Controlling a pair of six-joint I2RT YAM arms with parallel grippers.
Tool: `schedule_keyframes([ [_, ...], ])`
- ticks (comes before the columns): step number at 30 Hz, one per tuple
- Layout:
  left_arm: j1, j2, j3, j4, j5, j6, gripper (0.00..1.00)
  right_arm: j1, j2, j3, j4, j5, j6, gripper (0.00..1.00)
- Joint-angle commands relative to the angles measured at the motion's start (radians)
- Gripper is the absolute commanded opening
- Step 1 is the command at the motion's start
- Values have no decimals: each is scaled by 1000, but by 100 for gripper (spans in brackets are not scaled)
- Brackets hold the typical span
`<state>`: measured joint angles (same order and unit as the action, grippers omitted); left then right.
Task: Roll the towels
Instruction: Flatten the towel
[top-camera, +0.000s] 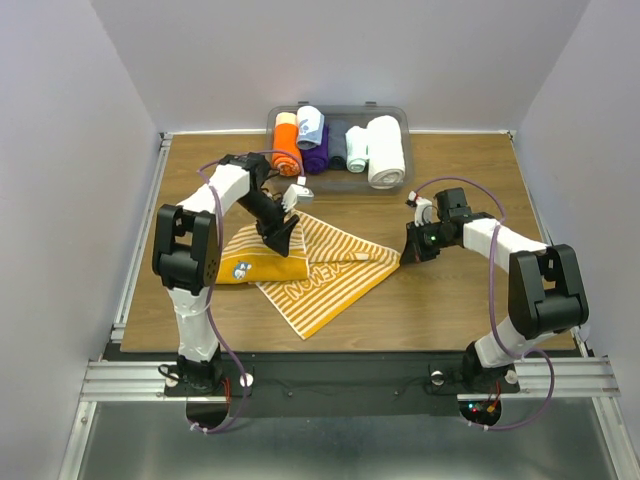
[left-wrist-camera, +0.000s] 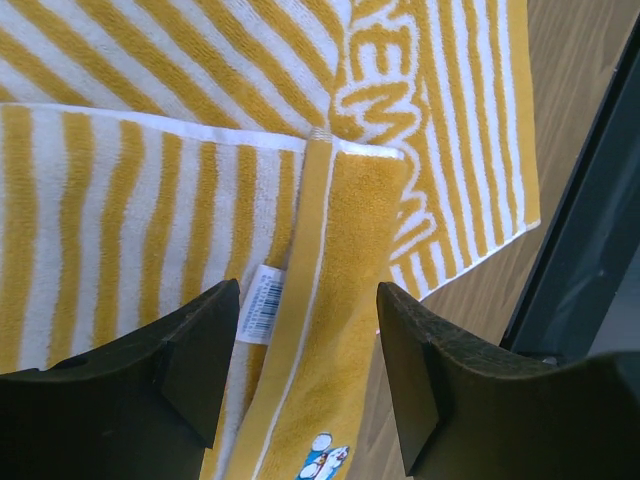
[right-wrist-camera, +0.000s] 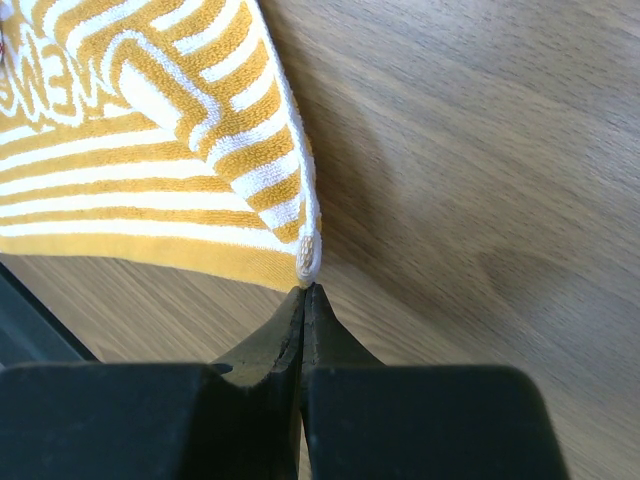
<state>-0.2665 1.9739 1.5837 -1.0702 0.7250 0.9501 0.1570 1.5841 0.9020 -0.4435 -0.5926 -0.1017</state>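
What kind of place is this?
Probably a robot test booth: plain white walls enclose a brown wooden table, two black-and-white robot arms stand on aluminium rails, and a clear plastic bin holds rolled cloths.

The towel (top-camera: 330, 285) is yellow-and-white striped, with white lettering.

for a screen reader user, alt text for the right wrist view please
The right tool, shut, has its tips at a raised corner of the yellow-and-white striped towel; whether it pinches the cloth is unclear. Wooden table fills the right side.
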Motion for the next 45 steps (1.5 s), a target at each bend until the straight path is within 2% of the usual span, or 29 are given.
schedule_keyframes([
  [1,0,3,-28,-50,48,22,68,-7,-26,12,-3,1,-16,1],
  [5,0,16,-31,-48,53,26,67,-5,-24,14,-3,-1,-16,1],
  [9,-16,6,-34,-48,71,26,62,-5,-22,14,-3,1,-18,1],
  [16,-68,-12,-87,-47,71,44,46,-5,-21,14,-3,2,-20,1],
  [22,-82,3,-76,-48,83,45,40,-5,-21,15,-3,2,-20,1],
  [24,-92,9,-73,-45,88,47,41,-5,-21,15,-3,2,-18,1],
  [26,-100,19,-71,-43,88,56,53,-7,-19,15,-3,1,-18,1],
  [28,-106,29,-64,-45,86,58,55,-5,-18,15,-3,1,-18,1],
  [42,-180,105,-5,-34,123,56,47,-5,-12,18,-3,-1,-21,1],
  [45,-192,115,10,-36,123,52,42,-7,-12,17,-3,-3,-21,1],
])
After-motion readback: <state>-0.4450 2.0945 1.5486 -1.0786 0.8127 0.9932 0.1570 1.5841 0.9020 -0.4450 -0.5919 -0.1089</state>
